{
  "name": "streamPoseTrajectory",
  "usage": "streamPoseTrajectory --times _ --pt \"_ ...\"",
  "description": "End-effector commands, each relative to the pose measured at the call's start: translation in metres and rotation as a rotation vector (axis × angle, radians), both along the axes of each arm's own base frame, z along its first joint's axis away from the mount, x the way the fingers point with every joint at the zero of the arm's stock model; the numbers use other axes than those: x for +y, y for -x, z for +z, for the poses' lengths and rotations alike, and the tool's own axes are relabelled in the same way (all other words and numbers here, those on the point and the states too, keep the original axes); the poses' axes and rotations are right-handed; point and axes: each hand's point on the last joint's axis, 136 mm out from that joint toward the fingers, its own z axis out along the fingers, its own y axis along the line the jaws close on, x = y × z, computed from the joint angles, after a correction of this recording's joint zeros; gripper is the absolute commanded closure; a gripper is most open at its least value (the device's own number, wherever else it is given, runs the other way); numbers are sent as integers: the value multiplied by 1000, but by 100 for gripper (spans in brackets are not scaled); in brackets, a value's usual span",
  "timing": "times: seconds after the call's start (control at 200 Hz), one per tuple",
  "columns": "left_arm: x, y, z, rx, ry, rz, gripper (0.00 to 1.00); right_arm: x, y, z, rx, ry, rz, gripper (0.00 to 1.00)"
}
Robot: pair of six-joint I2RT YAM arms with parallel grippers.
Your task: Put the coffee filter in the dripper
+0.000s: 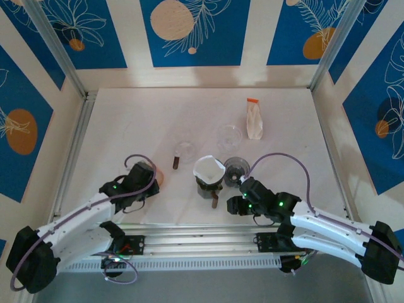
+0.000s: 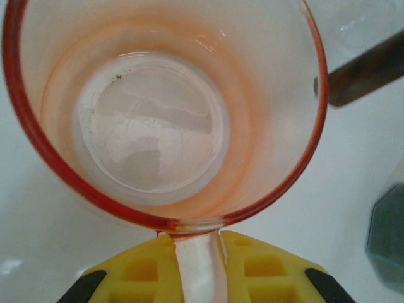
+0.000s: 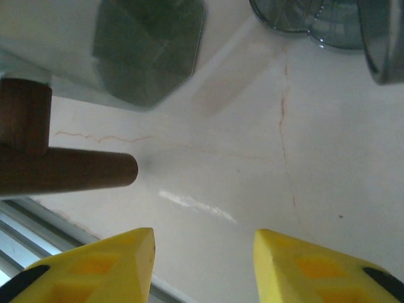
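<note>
White filter (image 1: 209, 167), orange-tinted cup (image 2: 151, 126), blue leaf-patterned walls (image 1: 189, 31).

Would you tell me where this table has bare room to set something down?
Bare: the table's far left, between the back wall and the orange cup in the left gripper, and the right side beyond the white bag. Crowded: the near middle, around the dripper, grey cup and right gripper.

The white paper filter (image 1: 209, 168) sat opened out in the mouth of the dripper (image 1: 209, 187), its wavy rim standing above the dripper's edge. The dripper was dark, smoky glass with a faceted base. It stood upright on the table (image 1: 139, 120), near the front middle, its brown wooden handle (image 1: 214, 201) pointing toward the near edge.
</note>
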Motion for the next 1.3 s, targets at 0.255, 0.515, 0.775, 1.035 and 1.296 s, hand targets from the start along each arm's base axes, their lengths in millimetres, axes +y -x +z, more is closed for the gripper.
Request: streamPoseTrajectory --times 0.255,0.515,0.775,1.035,1.296 --pt "17 27 -9 47 -37 39 100 24 -23 -3 -43 -71 58 61" --pt "28 34 -14 75 -84 52 100 33 -37 -2 -67 -68 71 62" --pt "35 46 -24 120 -99 61 100 44 -44 0 -87 -73 112 63" --pt "38 49 -23 113 -81 76 100 63 -53 2 -99 -93 165 64" --pt "40 51 -25 108 -71 90 100 86 -66 2 -110 -116 187 65"
